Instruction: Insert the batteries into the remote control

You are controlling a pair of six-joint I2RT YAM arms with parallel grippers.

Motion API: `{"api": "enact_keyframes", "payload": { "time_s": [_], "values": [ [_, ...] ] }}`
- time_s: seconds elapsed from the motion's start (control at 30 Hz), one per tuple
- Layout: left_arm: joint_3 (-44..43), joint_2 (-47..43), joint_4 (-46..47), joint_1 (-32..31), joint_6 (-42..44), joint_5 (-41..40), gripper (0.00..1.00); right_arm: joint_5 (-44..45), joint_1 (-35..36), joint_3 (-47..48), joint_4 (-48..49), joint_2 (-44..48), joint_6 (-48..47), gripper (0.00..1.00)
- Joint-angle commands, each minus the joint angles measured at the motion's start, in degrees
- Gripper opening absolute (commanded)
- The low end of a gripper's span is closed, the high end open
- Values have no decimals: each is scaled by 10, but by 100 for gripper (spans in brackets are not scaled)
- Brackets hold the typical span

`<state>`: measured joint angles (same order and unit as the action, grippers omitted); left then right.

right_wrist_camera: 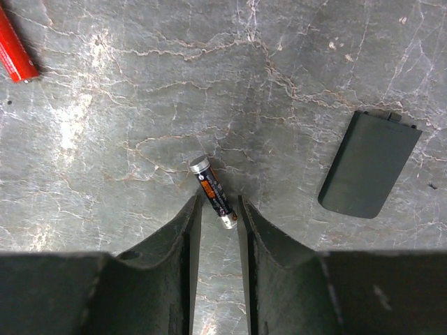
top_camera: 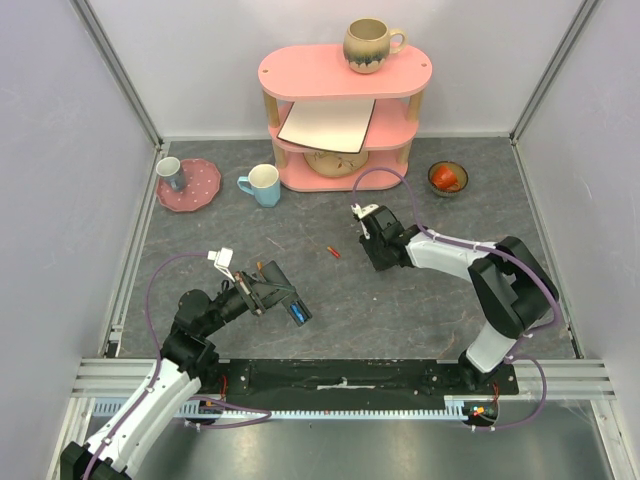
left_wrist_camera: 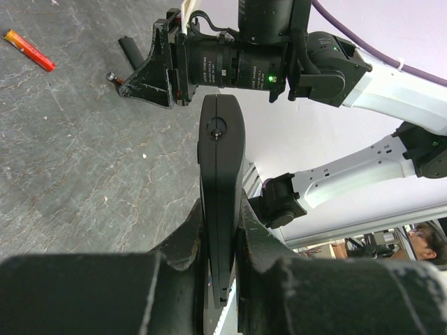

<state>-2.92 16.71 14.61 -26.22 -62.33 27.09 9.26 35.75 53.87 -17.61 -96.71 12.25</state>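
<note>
The right hand (right_wrist_camera: 218, 201) hovers over a dark battery (right_wrist_camera: 211, 188); the left hand (left_wrist_camera: 222, 209) clamps the remote control (left_wrist_camera: 222, 139).
On the tabletop (right_wrist_camera: 314, 70) the battery slants away leftward, its near end just inside the right hand's narrow opening, ungripped. The remote's battery bay is visible from overhead, with a blue battery in it.

Overhead view looking down from behind, wrist views close (all share red battery (top_camera: 333, 252))

White-shelled arms (top_camera: 445, 255) with black joints (top_camera: 510, 285), looping purple cables (top_camera: 383, 171) and dark wedge-shaped pincer fingers (right_wrist_camera: 174, 237).
</note>
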Motion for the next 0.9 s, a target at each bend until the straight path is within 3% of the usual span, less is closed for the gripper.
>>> {"api": "enact_keyframes", "payload": {
  "time_s": [0.0, 0.23, 0.37, 0.53, 0.63, 0.77, 0.87],
  "values": [
    [27, 1, 13, 2, -1, 5, 2, -4, -1, -4, 0, -2, -4, 33],
    [29, 2, 18, 2, -3, 4, 2, -12, -1, -11, -13, 2, 23, 22],
    [28, 7, 23, 2, -3, 2, 2, -13, -1, -14, -20, 18, 51, 0],
    [18, 48, 71, 2, -10, 0, 2, -46, 3, 4, -55, 117, 92, 0],
    [5, 96, 103, 1, -11, 2, 2, -65, 41, 41, -101, 182, 94, 0],
    [-5, 164, 192, 0, -13, 16, 2, -12, 165, 110, -190, 225, 72, 0],
    [0, 206, 263, 0, -27, 21, 2, -26, 214, 142, -244, 230, 80, 0]
  ]
}}
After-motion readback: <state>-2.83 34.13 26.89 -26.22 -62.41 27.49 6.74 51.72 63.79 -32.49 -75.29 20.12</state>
